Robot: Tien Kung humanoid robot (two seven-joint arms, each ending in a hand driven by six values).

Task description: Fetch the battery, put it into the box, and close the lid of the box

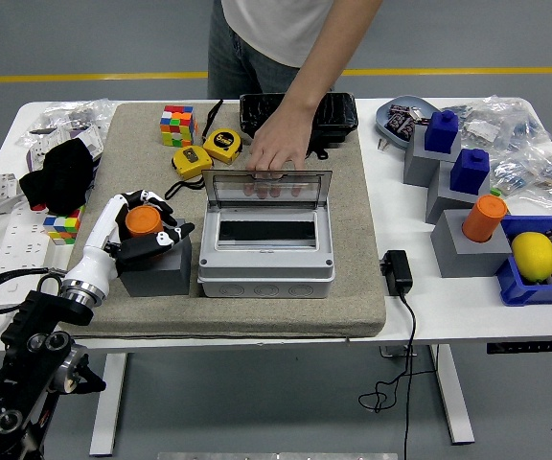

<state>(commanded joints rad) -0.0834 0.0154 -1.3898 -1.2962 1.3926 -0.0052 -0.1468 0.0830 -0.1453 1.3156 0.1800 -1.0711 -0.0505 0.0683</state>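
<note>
An orange cylindrical battery stands in a grey block holder at the left of the mat. My left hand has its fingers curled around the battery. To its right is the grey box, its clear lid propped upright. A person's hand rests on the lid's top edge, holding it up. The right arm is not in view.
A rubik's cube, two yellow tape measures and a black case lie behind the box. At right stand grey blocks with blue and orange pieces, a blue bin with a lemon, and a black adapter.
</note>
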